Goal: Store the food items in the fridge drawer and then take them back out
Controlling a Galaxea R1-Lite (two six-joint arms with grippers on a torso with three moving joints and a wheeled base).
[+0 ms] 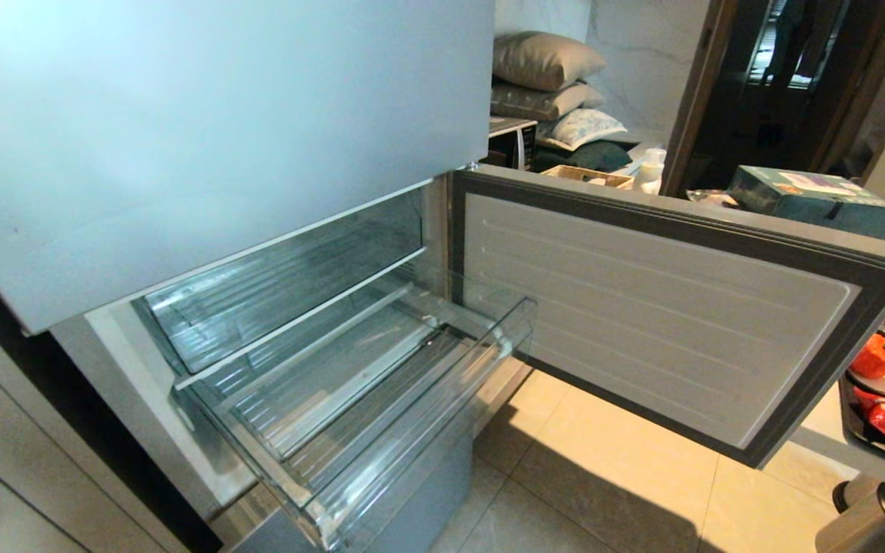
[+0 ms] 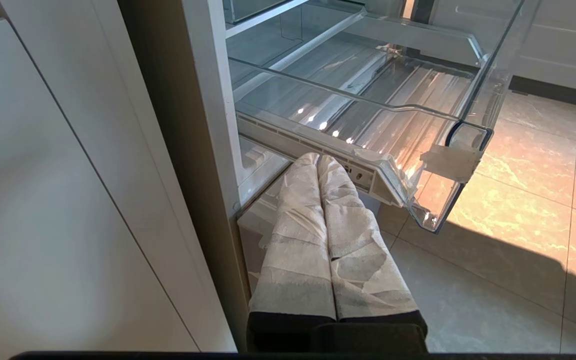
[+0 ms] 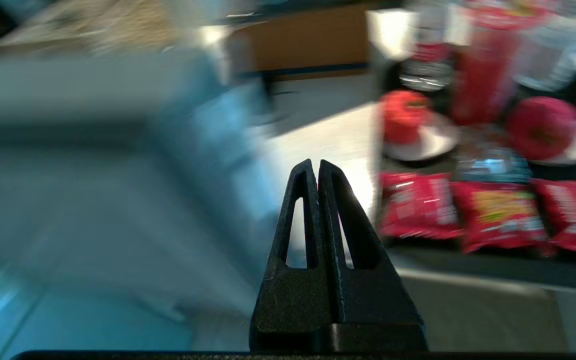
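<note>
The fridge drawer [image 1: 442, 407] is pulled out under the open freezer compartment, clear and with nothing in it; its ribbed bottom [image 2: 393, 100] also shows in the left wrist view. A red-orange tomato-like food item [image 1: 875, 357] sits on a white plate on the tray at the far right. In the blurred right wrist view two such round red items [image 3: 404, 116] [image 3: 543, 127] rest on plates. My right gripper [image 3: 315, 165] is shut and empty. My left gripper [image 2: 318, 159], with white-wrapped fingers, is shut low beside the fridge, under the drawer's corner. Neither arm shows in the head view.
The lower fridge door [image 1: 642, 307] stands open to the right, between drawer and table. A dark tray [image 1: 850, 415] on the table edge holds red snack packets [image 3: 498, 215] and bottles [image 3: 483, 65]. A teal box [image 1: 811, 200] lies behind the door. Tiled floor [image 1: 604, 476] below.
</note>
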